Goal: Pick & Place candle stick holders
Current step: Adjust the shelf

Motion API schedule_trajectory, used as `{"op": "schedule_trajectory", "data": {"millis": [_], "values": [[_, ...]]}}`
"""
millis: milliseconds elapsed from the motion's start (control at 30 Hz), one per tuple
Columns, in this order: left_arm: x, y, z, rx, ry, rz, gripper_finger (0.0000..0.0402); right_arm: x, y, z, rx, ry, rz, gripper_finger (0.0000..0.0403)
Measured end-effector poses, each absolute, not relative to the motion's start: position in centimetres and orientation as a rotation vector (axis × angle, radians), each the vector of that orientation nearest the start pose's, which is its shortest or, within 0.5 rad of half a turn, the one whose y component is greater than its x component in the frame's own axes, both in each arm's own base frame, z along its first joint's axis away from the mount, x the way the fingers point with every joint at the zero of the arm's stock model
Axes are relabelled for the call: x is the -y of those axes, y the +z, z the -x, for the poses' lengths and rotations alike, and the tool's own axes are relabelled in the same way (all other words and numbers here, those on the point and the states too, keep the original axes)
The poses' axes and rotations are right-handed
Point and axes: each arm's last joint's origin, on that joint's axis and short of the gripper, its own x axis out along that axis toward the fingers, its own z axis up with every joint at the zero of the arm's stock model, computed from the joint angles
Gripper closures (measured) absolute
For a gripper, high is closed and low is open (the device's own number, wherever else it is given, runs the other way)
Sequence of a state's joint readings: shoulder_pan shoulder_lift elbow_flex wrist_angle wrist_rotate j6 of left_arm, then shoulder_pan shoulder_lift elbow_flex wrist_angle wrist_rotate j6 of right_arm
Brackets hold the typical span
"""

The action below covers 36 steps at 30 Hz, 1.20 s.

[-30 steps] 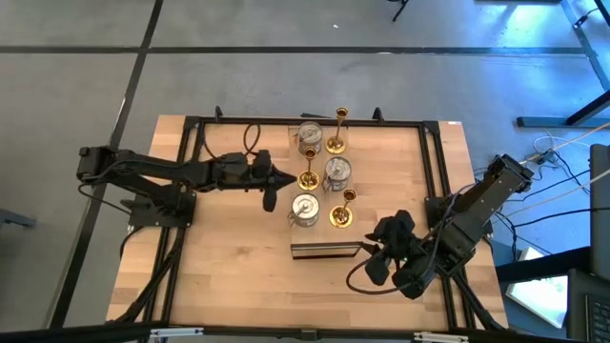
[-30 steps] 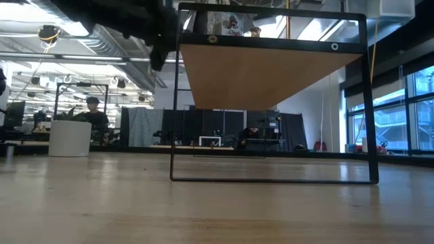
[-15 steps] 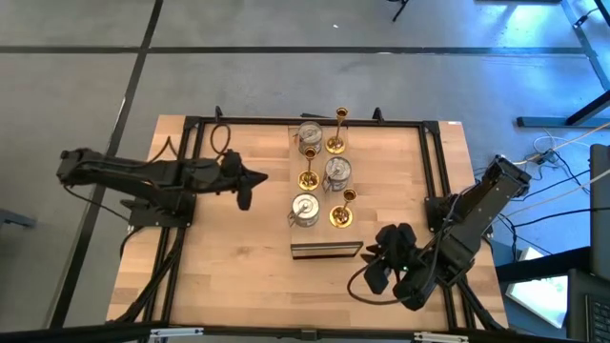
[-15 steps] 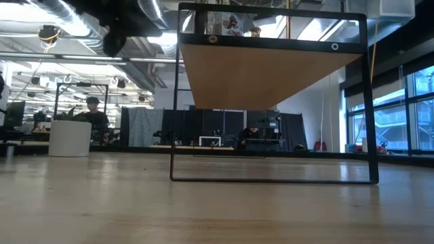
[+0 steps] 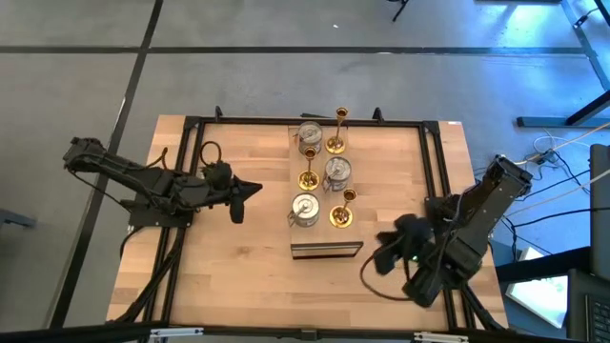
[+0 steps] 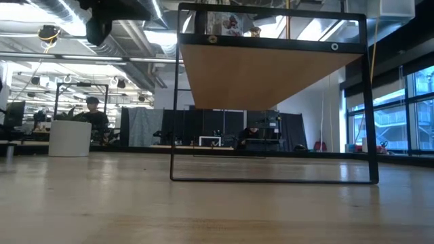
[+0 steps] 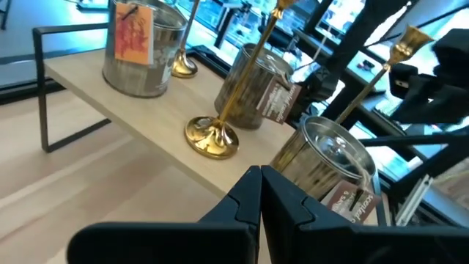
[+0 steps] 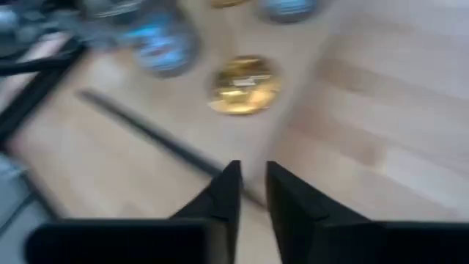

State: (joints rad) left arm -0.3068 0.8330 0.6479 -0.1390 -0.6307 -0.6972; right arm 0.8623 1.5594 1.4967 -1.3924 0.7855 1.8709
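Note:
Three slim gold stick holders [image 5: 336, 129] [image 5: 307, 171] [image 5: 343, 208] and three squat silvery cups [image 5: 310, 136] [image 5: 337, 171] [image 5: 304, 210] stand by their bases on a long raised wooden board [image 7: 88, 88] at the table's middle. My left gripper [image 5: 255, 188] is shut and empty, left of the board, pointing at it. Its wrist view shows a gold holder's round base [image 7: 211, 138] and a silvery cup [image 7: 330, 169] ahead. My right gripper [image 5: 385, 250] hovers near the board's near right end, fingers slightly apart and empty. Its wrist view is blurred and shows a gold base [image 8: 244, 84].
A black metal frame [image 5: 195, 152] runs around the work area, with bars along both sides. The board's dark near end [image 5: 326, 250] lies between the holders and the table's near edge. Bare wood lies left of the board [image 5: 229, 248]. A person [image 6: 91, 112] sits in the room beyond.
My left gripper has drawn back from the middle gold holder toward the table's left edge, staying shut and empty. My right gripper has shifted a little toward the table's right edge and is still in motion. The holders have stayed in place.

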Motion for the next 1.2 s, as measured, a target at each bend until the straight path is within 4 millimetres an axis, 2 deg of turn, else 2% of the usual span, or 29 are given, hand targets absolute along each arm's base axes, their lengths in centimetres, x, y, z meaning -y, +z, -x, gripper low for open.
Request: {"op": "schedule_trajectory", "data": {"millis": [133,267,333,467,600,733,833,900,967,1033,1133,1200], "values": [[4.3,28.4,-17.5,-0.145,0.428,0.554,0.04,-18.8,32.7,-17.2,-0.672,-0.83,-0.65,0.0392],[4.4,28.3,-17.5,-0.133,0.445,0.577,0.04,-17.3,32.0,-16.4,-0.731,-0.823,-0.65,0.0399],[4.3,28.2,-17.4,-0.128,0.464,0.586,0.04,-16.6,31.1,-16.0,-0.751,-0.843,-0.636,0.04],[4.3,28.3,-17.4,-0.107,0.493,0.614,0.04,-14.8,30.0,-14.4,-0.736,-0.795,-0.639,0.0401],[4.2,28.2,-17.4,-0.103,0.505,0.625,0.04,-13.0,28.7,-12.8,-0.717,-0.599,-0.629,0.0401],[4.1,28.2,-17.4,-0.08,0.546,0.626,0.04,-11.6,26.8,-11.4,-0.749,-0.303,-0.65,0.0402],[3.8,28.2,-17.4,-0.056,0.589,0.637,0.04,-10.9,25.3,-10.9,-0.704,-0.075,-0.734,0.0402],[3.5,28.2,-17.4,-0.048,0.606,0.645,0.04,-10.2,24.0,-10.7,-0.661,0.017,-0.77,0.0402],[3.2,28.2,-17.5,-0.043,0.621,0.658,0.04,-9.3,22.6,-10.5,-0.63,0.011,-0.796,0.0402],[3.1,27.9,-17.8,-0.046,0.638,0.674,0.04,-8.1,21.4,-10.3,-0.626,-0.087,-0.853,0.0402],[2.9,27.5,-18.3,-0.039,0.661,0.717,0.04,-6.5,20.9,-10.1,-0.586,-0.256,-0.918,0.0402],[2.7,27.1,-18.7,-0.048,0.683,0.727,0.04,-5.9,20.8,-10.2,-0.577,-0.315,-0.902,0.0402]]}}
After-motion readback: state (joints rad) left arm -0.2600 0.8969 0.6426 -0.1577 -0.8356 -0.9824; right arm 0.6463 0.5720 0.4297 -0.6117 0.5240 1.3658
